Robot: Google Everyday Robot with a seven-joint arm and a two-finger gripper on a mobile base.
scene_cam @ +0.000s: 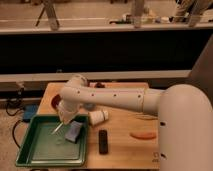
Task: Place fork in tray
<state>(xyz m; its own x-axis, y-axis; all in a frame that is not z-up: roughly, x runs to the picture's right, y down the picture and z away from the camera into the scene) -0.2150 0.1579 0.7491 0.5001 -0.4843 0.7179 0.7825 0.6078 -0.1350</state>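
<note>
The fingers (63, 121) look closed on the upper end of the fork (57, 129), which slants down and to the left from them, its lower tip low over the floor of the tray (47, 147), near the middle of the tray's far half. I can't make out whether that tip touches the floor. So the carrying looks done, since the fork is already inside the tray's rim. What is left, by my reckoning, is to let go and lift clear.

A blue-grey block (73, 131) sits in the tray just right of the fork. Outside the tray on the wooden surface (125, 150), a white cup (98, 116) lies on its side past the far right corner. A black bar (103, 141) is just right of the tray, and an orange piece (143, 135) is well to its right.

The arm reaches in from the right, running level behind the tray, then bends at the wrist so the fingers point down.
</note>
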